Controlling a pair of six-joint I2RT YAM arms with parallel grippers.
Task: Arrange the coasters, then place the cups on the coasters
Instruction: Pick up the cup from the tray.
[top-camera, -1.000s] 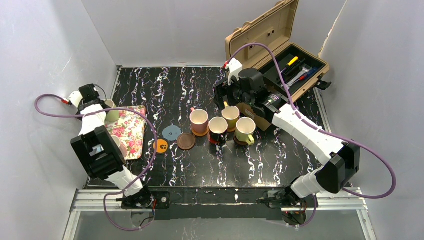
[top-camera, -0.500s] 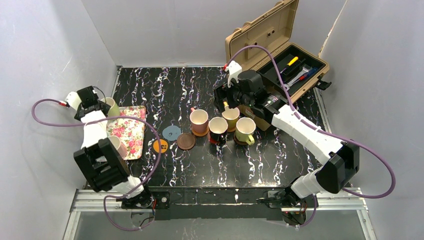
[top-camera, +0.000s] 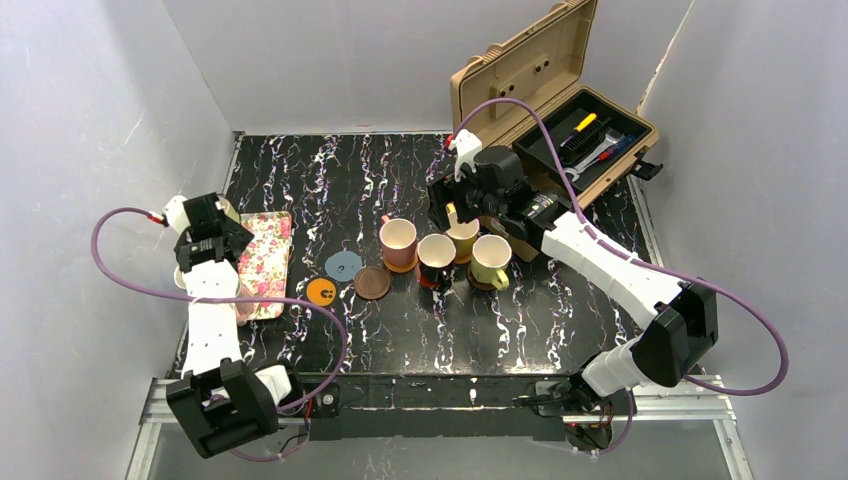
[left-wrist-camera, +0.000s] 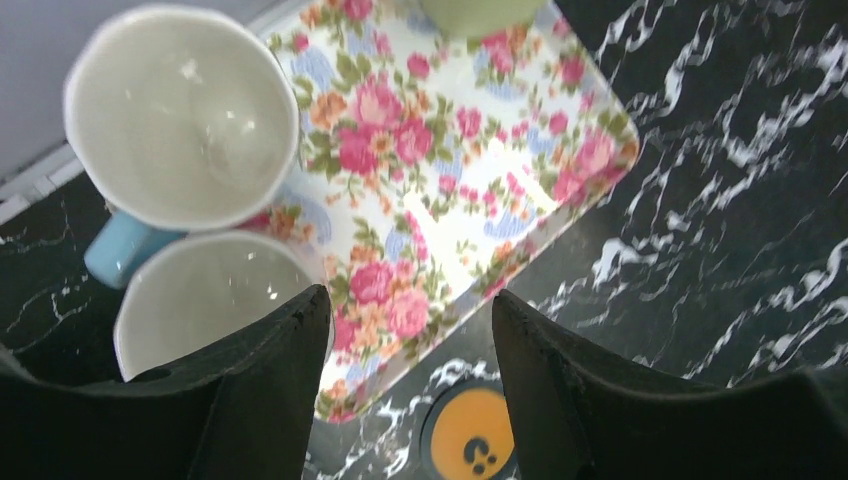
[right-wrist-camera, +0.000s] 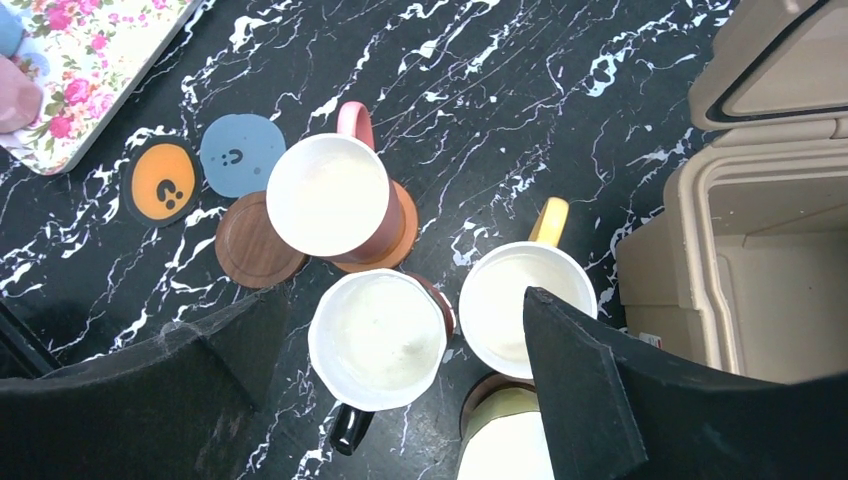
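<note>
Left gripper (left-wrist-camera: 410, 305) and right gripper (right-wrist-camera: 400, 320) are hovering open, empty.
A black finger (left-wrist-camera: 250, 400) is half-hiding a glossy cream-lined mug (left-wrist-camera: 200, 290).

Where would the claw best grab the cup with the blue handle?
Probably by its rim, coming straight down from above. The cup stands upright with its mouth open, so one finger can go inside and one outside. Choose the wall facing the flowered tray: the handle side is crowded by a second cup.

Black marbled table (top-camera: 400, 330): tray (top-camera: 265, 262), coasters (top-camera: 343, 265)
</note>
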